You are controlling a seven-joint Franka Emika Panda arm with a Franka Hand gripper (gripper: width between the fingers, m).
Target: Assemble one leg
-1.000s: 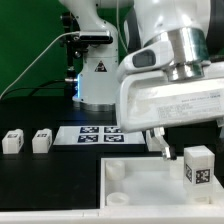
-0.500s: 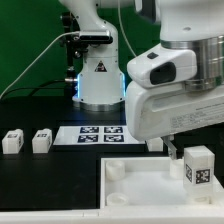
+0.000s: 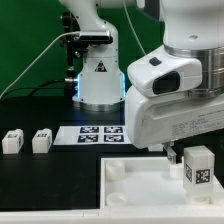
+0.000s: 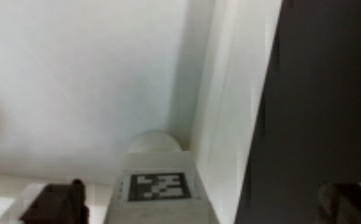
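My pincer is released and spread wide, grasping nothing. In the wrist view my two dark fingers sit far apart, and the leg stands between them with its black-and-white tag facing the camera. There is a gap on either side of it, narrower toward one finger than toward the other. In the exterior view the leg stands upright on the large white board, toward the exterior view's right end, with the bulk of my wrist hanging just above and beside it. The picture is too coarse there for me to say whether the leg sits in a corner socket or merely rests on the flat surface. A round socket shows bare at the board's corner on the exterior view's left. Well apart from all this, two spare legs lie side by side on the black counter at the exterior view's left. The marker board lies flat between them and me, in front of my arm's base.
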